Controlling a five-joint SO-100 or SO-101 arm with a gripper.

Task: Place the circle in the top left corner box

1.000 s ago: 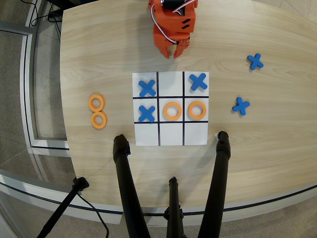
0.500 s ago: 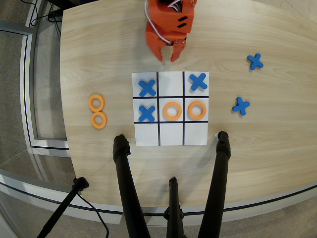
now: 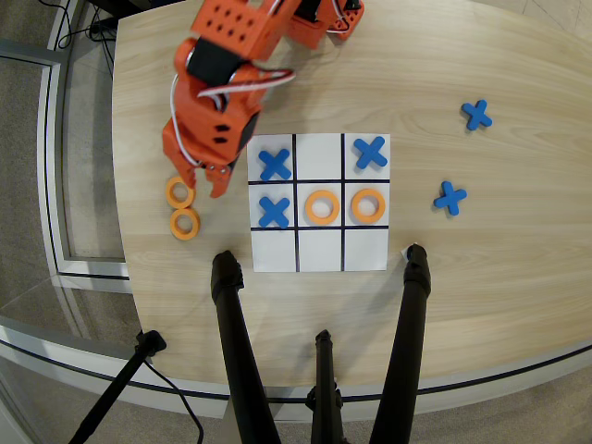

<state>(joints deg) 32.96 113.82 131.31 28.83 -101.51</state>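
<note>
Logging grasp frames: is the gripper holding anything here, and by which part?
Nothing is held. The gripper is open above the table, beside the nearer orange ring, not closed on it.

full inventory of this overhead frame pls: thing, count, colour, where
Flat orange plastic rings: 4, orange. Two on the bare table left of the board, the upper one by the gripper, the lower one beside it; two on the board, centre cell and middle-right cell.
Blue X-shaped pieces: 5, blue. Three on the board: top-left, top-right, middle-left; two on the table to the right.
White nine-cell board: 1, white with black lines, table centre; bottom row and top-middle cell empty.
Wooden table: 1, light wood.
Black stand legs: black, bottom edge.
Orange robot arm: 1; gripper open, over the upper loose ring.
</note>
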